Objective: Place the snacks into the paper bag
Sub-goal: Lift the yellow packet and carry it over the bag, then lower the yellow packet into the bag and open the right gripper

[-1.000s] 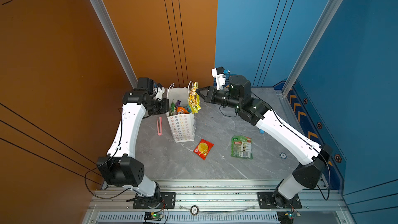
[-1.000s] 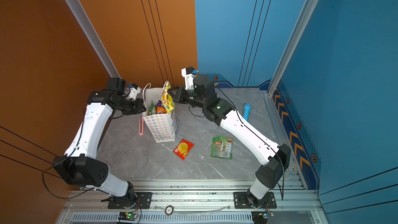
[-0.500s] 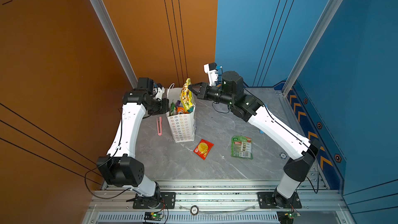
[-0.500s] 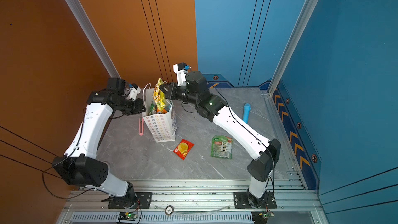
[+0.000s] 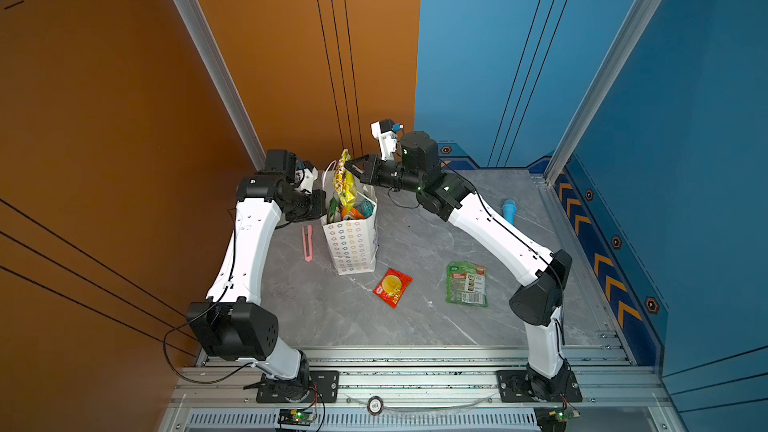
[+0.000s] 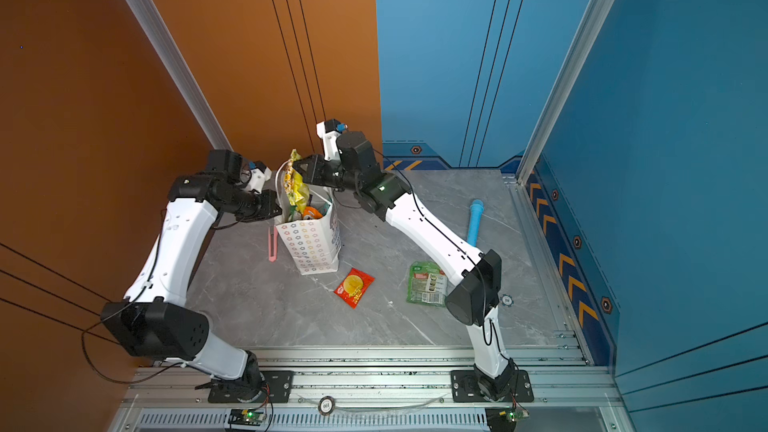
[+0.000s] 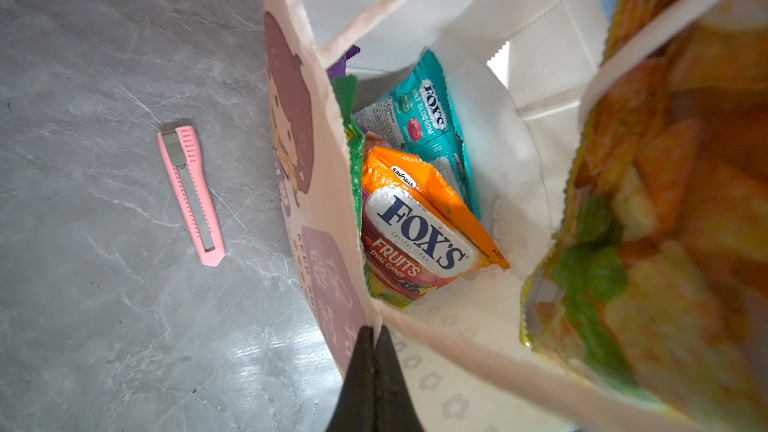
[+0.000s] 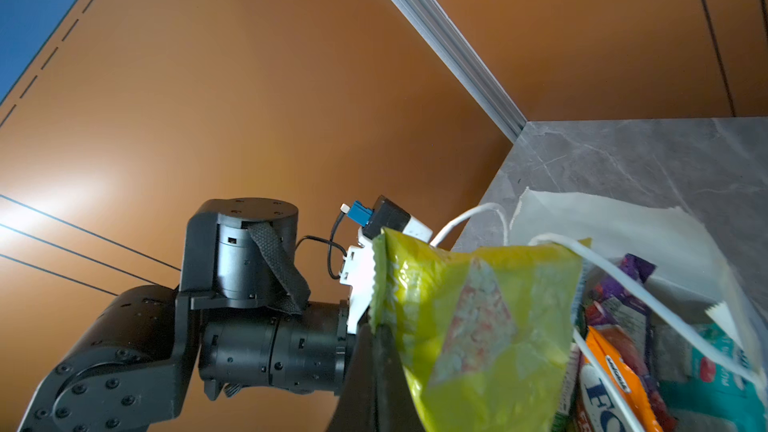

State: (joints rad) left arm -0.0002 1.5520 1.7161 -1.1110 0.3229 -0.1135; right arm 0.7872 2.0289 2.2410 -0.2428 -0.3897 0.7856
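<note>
Left gripper [image 7: 372, 338] has its jaws pressed together on the top rim of the paper bag [image 5: 351, 243], pinching the paper on the bag's left side. The pink utility knife [image 5: 307, 243] lies flat on the table [image 5: 332, 317] just left of the bag, not touching it, toward the far left corner.

The bag stands upright, mouth open, left of the table's middle and nearer the far edge. The left wrist view shows inside it: orange FOX'S packet [image 7: 415, 226] on top, teal FOX'S packet [image 7: 428, 118] behind it, green and purple packet edges against the bag wall.

The yellow packet [image 5: 345, 184] hangs upright over the bag mouth, its lower end down inside the opening. Right gripper [image 5: 347, 164] has reached across from the right, with its jaws clamped on the packet's upper edge.

The red packet [image 5: 392, 286] lies flat mid-table, near the bag's front right corner. The green packet [image 5: 466, 284] lies flat to the right of it, well apart. The light blue cylinder [image 6: 473, 222] lies near the right edge, partly hidden by the right arm in a top view.
</note>
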